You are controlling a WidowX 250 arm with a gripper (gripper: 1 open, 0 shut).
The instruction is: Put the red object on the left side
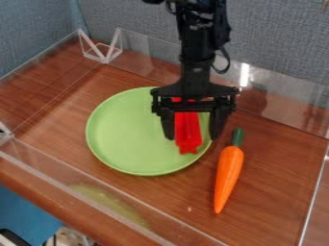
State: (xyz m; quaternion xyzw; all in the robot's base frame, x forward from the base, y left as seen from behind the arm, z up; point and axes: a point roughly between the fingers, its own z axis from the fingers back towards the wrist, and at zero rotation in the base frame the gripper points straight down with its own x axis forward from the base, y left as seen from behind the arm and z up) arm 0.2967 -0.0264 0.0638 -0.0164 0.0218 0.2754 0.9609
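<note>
Step 1, judged: tool [194, 120] open astride red bar [189, 134] on green plate [130, 142]; next, likely close, lift, carry left.
</note>
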